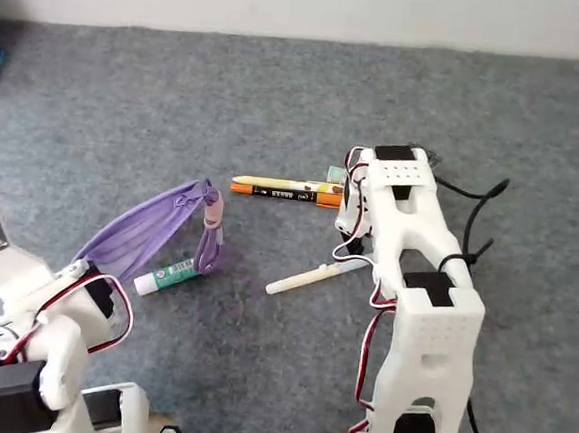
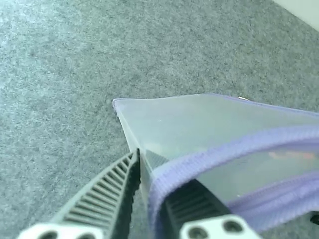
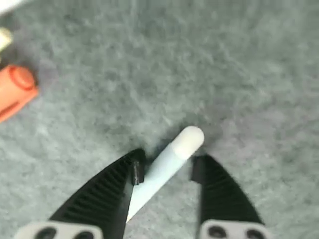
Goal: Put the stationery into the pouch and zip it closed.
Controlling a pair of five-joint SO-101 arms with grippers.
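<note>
White pen (image 3: 185, 141) within right hand (image 3: 166, 168)

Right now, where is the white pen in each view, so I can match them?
High view: white pen near the centre, slanted, beside the right arm.
Right wrist view: between the fingers of the open right gripper.
Left wrist view: faces the pouch, pinched by the left gripper.
Shared landmark: orange marker, high view; its cap, right wrist view.

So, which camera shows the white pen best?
The high view: the white pen lies nearly whole, one end under the right arm. The right wrist view gives its rounded end inside the open right gripper. The left wrist view faces the pouch.
</note>
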